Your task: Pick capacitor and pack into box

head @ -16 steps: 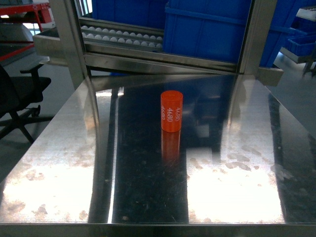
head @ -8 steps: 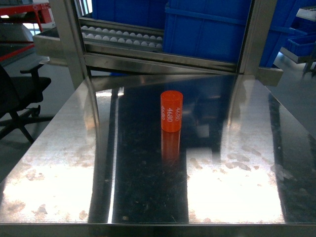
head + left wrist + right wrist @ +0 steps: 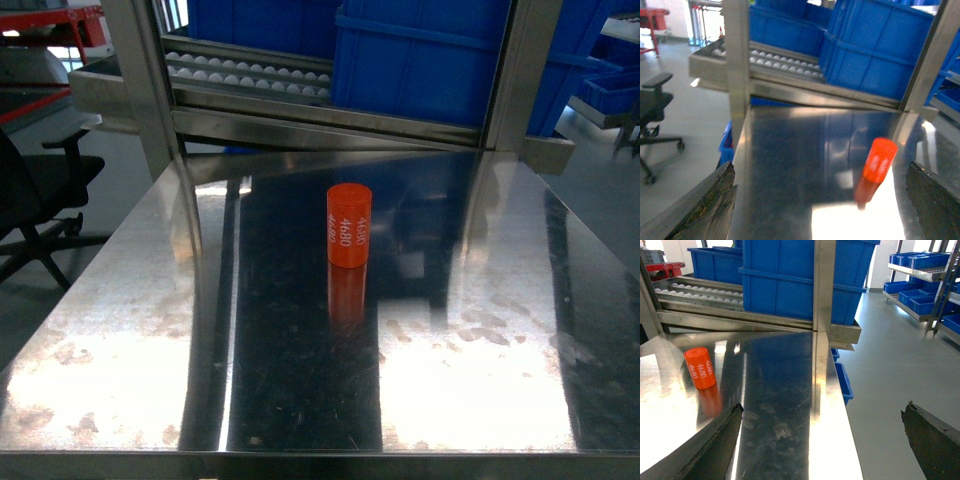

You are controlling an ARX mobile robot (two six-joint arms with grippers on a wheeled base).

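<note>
The capacitor [image 3: 348,226] is an orange cylinder marked 4680 in white, upright near the middle of the steel table [image 3: 130,330]. It shows blurred in the left wrist view [image 3: 879,159] and clear at the left of the right wrist view [image 3: 700,368]. My left gripper [image 3: 821,175] is open above the table, short of the capacitor, nothing between its fingers. My right gripper [image 3: 822,412] is open over the table's right edge, the capacitor far to its left. Neither gripper shows in the head view. The box is out of view.
Behind the table stand steel frame posts [image 3: 142,80], a roller conveyor [image 3: 240,72] and big blue bins [image 3: 420,60]. A black office chair [image 3: 40,190] is on the floor at left. More blue bins on shelving [image 3: 920,275] stand at far right, across grey floor.
</note>
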